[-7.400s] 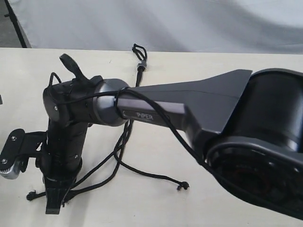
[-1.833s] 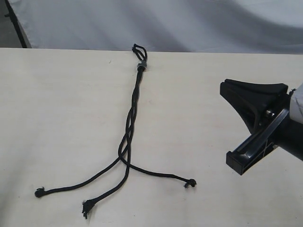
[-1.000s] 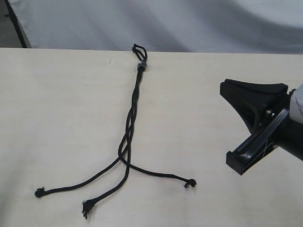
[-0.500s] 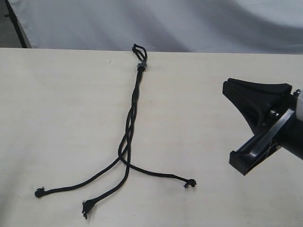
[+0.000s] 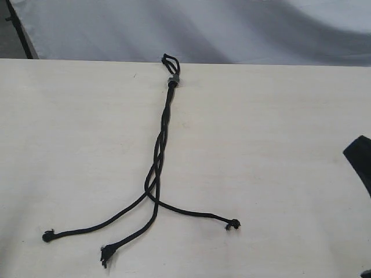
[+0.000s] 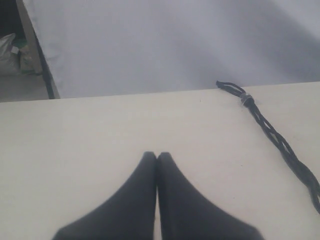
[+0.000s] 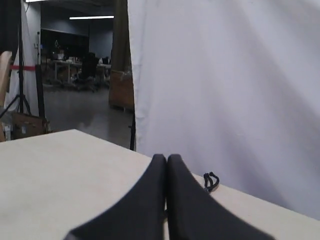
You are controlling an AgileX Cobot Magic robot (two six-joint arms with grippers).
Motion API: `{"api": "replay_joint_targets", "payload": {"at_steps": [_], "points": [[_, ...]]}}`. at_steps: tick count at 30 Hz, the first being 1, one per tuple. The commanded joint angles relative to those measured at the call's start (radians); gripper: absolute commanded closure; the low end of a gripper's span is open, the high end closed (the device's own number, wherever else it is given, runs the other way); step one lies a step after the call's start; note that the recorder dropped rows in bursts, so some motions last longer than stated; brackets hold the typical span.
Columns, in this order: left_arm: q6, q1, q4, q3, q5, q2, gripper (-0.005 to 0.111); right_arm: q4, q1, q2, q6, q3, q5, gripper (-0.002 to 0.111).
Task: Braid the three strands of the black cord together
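Withdrawn almost out of the exterior view, the right gripper (image 5: 360, 156) shows only as a black sliver at the right edge; the black cord (image 5: 162, 133) lies where it was on the table (image 5: 278, 116). Its loop (image 5: 170, 61) and grey band (image 5: 172, 80) sit at the far edge, and the three strands (image 5: 152, 211) fan out at the near end.

Left wrist view: the left gripper (image 6: 157, 158) has its fingers pressed together, holding nothing, with the cord well to one side.

Right wrist view: fingers pressed together and bare, the loop well off on the table to their right.
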Motion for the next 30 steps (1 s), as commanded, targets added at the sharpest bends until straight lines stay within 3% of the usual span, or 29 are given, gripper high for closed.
{"api": "replay_joint_targets", "payload": {"at_steps": [1,3,10,14,21,26,30], "points": [[-0.008,0.003,-0.012,0.004,0.003,-0.004,0.107,0.016,-0.019,-0.125,0.01,0.005,0.072,0.108],[-0.008,0.003,-0.012,0.004,0.003,-0.004,0.107,0.016,-0.09,-0.172,0.045,0.005,0.102,0.108],[-0.008,0.003,-0.012,0.004,0.003,-0.004,0.107,0.016,-0.535,-0.275,0.284,0.005,0.13,0.108],[-0.008,0.003,-0.012,0.004,0.003,-0.004,0.107,0.016,-0.675,-0.281,0.299,0.005,0.203,0.108],[-0.008,0.003,-0.012,0.004,0.003,-0.004,0.107,0.006,-0.671,-0.281,0.124,0.005,0.471,0.108],[-0.008,0.003,-0.012,0.004,0.003,-0.004,0.107,-0.007,-0.593,-0.281,0.104,0.005,0.5,0.108],[-0.008,0.003,-0.012,0.004,0.003,-0.004,0.107,-0.007,-0.593,-0.281,0.104,0.005,0.516,0.108]]}}
